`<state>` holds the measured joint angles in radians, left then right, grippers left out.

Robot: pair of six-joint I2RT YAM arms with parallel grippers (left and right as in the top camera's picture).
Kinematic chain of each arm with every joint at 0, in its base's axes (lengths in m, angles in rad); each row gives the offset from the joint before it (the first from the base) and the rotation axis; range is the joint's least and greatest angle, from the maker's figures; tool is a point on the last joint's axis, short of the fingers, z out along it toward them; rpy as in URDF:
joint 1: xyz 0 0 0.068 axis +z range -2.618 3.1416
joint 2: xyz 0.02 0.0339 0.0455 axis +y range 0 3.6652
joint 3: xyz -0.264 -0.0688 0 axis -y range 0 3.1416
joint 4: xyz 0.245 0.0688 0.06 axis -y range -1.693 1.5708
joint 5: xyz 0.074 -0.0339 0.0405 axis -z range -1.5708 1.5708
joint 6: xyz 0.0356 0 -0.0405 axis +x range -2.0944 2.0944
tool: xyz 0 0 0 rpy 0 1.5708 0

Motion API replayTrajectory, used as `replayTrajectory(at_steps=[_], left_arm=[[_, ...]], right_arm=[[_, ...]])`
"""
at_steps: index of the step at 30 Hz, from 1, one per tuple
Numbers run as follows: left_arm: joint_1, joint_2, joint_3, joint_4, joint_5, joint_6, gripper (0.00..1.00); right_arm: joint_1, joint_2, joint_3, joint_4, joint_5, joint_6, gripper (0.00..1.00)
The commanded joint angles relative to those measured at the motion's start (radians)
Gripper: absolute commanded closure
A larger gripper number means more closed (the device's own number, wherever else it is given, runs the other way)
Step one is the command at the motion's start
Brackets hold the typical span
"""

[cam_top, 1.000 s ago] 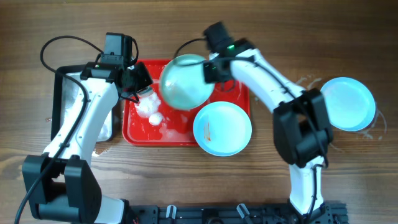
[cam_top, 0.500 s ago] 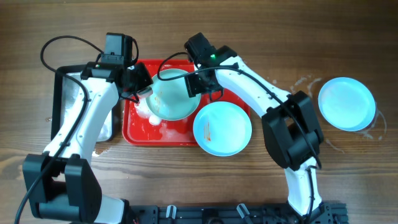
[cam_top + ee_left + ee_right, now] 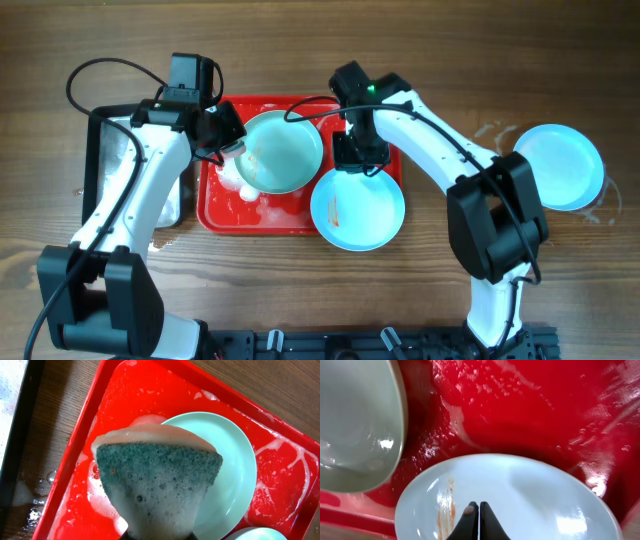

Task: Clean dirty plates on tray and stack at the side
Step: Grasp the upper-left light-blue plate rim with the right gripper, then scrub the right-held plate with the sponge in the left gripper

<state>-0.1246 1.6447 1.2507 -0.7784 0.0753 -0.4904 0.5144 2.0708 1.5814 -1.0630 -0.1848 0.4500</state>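
Observation:
One light-blue plate (image 3: 283,152) lies in the red tray (image 3: 225,215); it also shows in the left wrist view (image 3: 231,465) and the right wrist view (image 3: 355,420). A second plate (image 3: 357,207) with a reddish smear rests over the tray's front right corner. A third plate (image 3: 558,167) lies on the table at far right. My left gripper (image 3: 228,143) is shut on a foamy green sponge (image 3: 160,480) just left of the first plate. My right gripper (image 3: 360,160) is shut and empty, just above the smeared plate (image 3: 520,490), with a brown dab on one fingertip (image 3: 469,510).
A silver metal pan with a black rim (image 3: 128,150) stands left of the tray. White soap foam (image 3: 245,185) lies on the tray floor (image 3: 135,390). Bare wooden table surrounds the tray, and wet marks show around the far right plate.
My right gripper lowered the plate it held tilted up onto the tray, let go, moved right and shut over the smeared plate. The left arm has stayed put.

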Motion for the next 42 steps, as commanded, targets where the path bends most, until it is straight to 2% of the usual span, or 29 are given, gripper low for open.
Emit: replayTrajectory(at_steps=[1,7,16,22,26,28,29,32,38,42], left_arm=[[-0.003,0.009,0.006,0.000,-0.014,0.016,0.96],[-0.003,0.009,0.006,-0.001,-0.014,0.016,0.96],[-0.003,0.009,0.006,0.000,-0.014,0.016,0.96],[-0.003,0.009,0.006,0.000,-0.014,0.016,0.96],[-0.003,0.009,0.006,0.000,-0.014,0.016,0.96],[-0.003,0.009,0.006,0.000,-0.014,0.016,0.96],[-0.003,0.009,0.006,0.000,-0.014,0.016,0.96],[-0.003,0.009,0.006,0.000,-0.014,0.016,0.96],[-0.003,0.010,0.006,0.000,-0.023,0.016,0.96],[-0.003,0.019,0.006,0.001,-0.025,0.016,0.96]], right_arm=[[0.002,0.006,-0.046,0.060,-0.041,0.064,0.96],[-0.009,0.089,-0.043,0.098,-0.050,0.080,0.96],[-0.151,0.098,-0.033,0.222,-0.125,0.072,0.96],[-0.130,0.092,0.123,0.194,-0.243,-0.030,0.96],[-0.096,0.091,0.220,0.231,-0.174,-0.046,0.96],[-0.071,0.101,0.218,0.268,-0.084,-0.037,0.85],[-0.060,0.110,0.218,0.276,-0.058,-0.030,0.75],[-0.014,0.164,0.218,0.315,-0.008,-0.014,0.71],[0.043,0.242,0.215,0.312,0.025,0.033,0.71],[0.050,0.253,0.211,0.307,0.024,0.051,0.82]])
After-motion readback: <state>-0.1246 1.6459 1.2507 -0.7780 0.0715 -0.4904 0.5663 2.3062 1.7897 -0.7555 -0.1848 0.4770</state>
